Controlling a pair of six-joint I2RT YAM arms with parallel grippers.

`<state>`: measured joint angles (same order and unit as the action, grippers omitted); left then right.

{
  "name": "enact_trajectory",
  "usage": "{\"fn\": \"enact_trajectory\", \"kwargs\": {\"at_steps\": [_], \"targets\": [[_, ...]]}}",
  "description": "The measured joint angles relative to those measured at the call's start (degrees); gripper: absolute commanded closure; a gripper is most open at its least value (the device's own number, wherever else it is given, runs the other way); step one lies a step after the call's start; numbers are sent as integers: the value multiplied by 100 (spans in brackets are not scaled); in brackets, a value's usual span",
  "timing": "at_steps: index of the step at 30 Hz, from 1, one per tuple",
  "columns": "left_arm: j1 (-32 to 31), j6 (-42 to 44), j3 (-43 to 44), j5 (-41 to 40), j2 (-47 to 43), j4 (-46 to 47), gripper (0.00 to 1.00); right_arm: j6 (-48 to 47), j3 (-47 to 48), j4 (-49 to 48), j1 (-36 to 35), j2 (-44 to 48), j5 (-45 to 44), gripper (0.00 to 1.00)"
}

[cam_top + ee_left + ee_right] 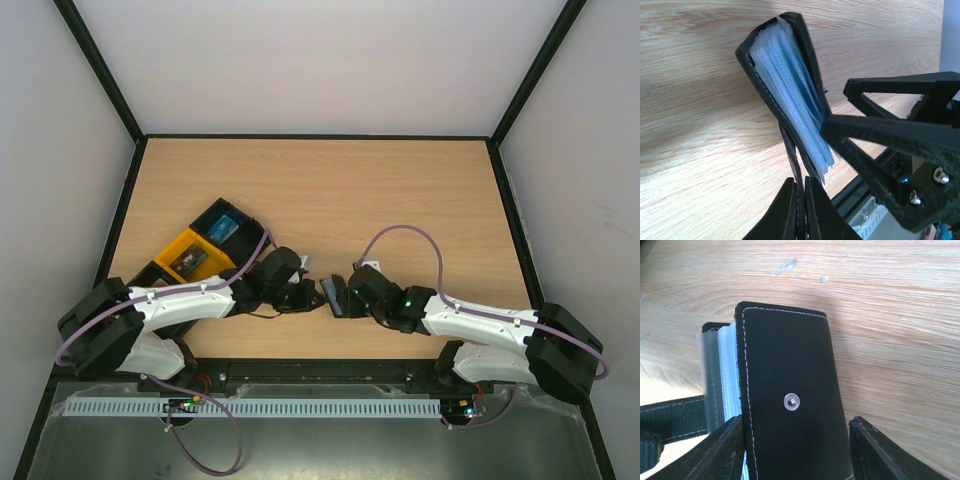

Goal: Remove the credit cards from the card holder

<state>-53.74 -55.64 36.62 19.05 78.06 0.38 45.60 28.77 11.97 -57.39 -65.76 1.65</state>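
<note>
The card holder (333,297) is a black stitched case with pale blue translucent sleeves (790,90), held upright and fanned open above the table's front middle. My left gripper (801,181) is shut on a thin black flap of the holder (796,160). My right gripper (796,420) straddles the holder's outer cover (790,365), which has a metal snap stud. Its left finger (725,445) is close against the cover, and its right finger (875,450) is against its other edge. I can make out no credit cards among the sleeves. A blue card (222,227) lies in a black tray.
A black tray (240,215) and an orange tray (172,248) sit side by side at the left, behind my left arm (190,298). The orange one holds a small dark item (190,261). Black frame rails line the table's edges.
</note>
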Motion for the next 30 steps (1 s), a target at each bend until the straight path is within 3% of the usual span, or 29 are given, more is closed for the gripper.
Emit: {"fn": "enact_trajectory", "kwargs": {"at_steps": [8,26,30], "targets": [[-4,2,-13,-72,-46,-142,97,48,33,192,0,229,-463,67],[52,140,-328,-435,-103,-424,97,240,28,396,0,507,-839,74],[83,208,-328,-457,-31,-444,97,238,-15,378,0,507,-844,88]]}}
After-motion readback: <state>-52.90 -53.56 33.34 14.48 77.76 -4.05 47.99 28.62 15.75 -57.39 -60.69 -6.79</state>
